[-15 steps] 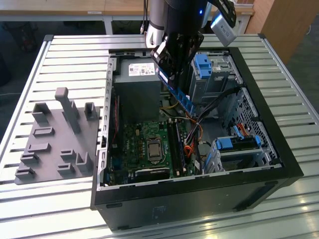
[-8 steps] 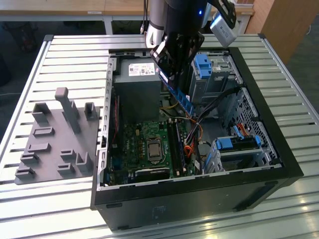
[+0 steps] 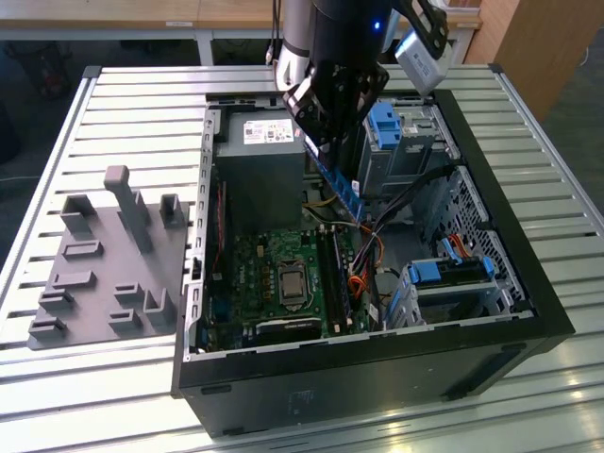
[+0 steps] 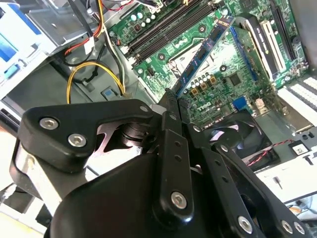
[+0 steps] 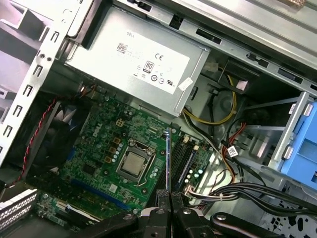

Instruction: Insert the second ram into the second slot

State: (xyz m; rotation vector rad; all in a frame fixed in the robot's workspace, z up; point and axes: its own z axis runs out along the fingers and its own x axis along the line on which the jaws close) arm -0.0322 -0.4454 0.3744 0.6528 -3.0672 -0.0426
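My gripper (image 3: 326, 151) is shut on one end of the second ram (image 3: 344, 189), a long thin blue board with dark chips. It hangs tilted above the open computer case (image 3: 377, 363), over the motherboard (image 3: 255, 274). In the second wrist view the ram (image 4: 203, 52) juts out from my gripper (image 4: 173, 96) across the green board. The first wrist view has it edge-on (image 5: 169, 158) just beyond my gripper (image 5: 170, 194), next to the dark memory slots (image 5: 184, 159). Those slots (image 3: 332, 274) lie below the stick's free end; the stick sits in none of them.
A grey power supply (image 3: 260, 160) fills the case's far corner by the gripper. Chunky blue drive-bay latches (image 3: 387, 123) (image 3: 453, 272) and loose cables (image 3: 377, 241) crowd the exterior view's right. The processor socket (image 3: 291, 281) adjoins the slots. A grey fixture plate (image 3: 104, 274) lies on the slatted table (image 3: 38, 396).
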